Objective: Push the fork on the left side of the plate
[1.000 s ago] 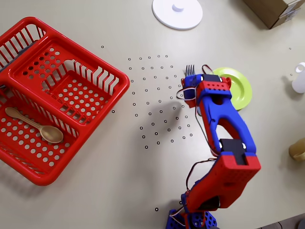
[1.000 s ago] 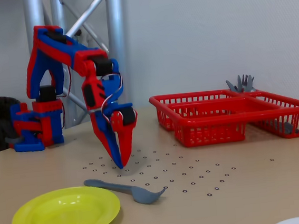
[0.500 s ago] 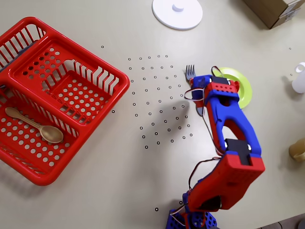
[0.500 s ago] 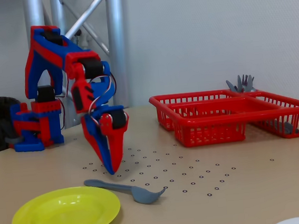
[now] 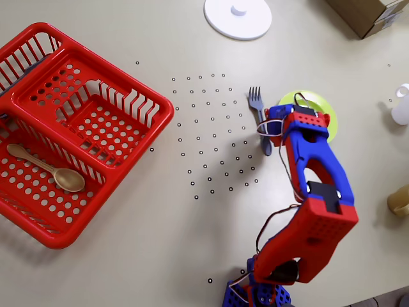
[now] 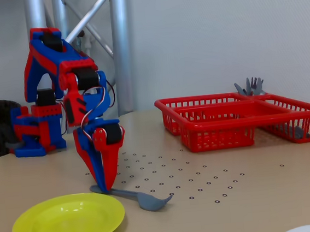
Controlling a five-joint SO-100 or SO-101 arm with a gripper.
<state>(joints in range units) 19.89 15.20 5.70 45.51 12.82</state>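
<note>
The slate-blue fork (image 5: 257, 105) lies flat on the table just left of the lime-green plate (image 5: 321, 100) in the overhead view, tines pointing away from the arm's base. My gripper (image 5: 270, 131) points down at a slant, shut and holding nothing, with its tips on the fork's handle. The arm covers much of the plate from above. In the fixed view the gripper (image 6: 104, 185) stands on the handle end of the fork (image 6: 144, 199), and the plate (image 6: 69, 220) lies in front, close to the fork.
A red basket (image 5: 77, 128) holds a tan spoon (image 5: 48, 167); it also shows in the fixed view (image 6: 237, 119) with forks (image 6: 251, 87) in it. A white disc (image 5: 238, 18), a cardboard box (image 5: 370, 16) and small items (image 5: 402, 105) lie at the table's edges.
</note>
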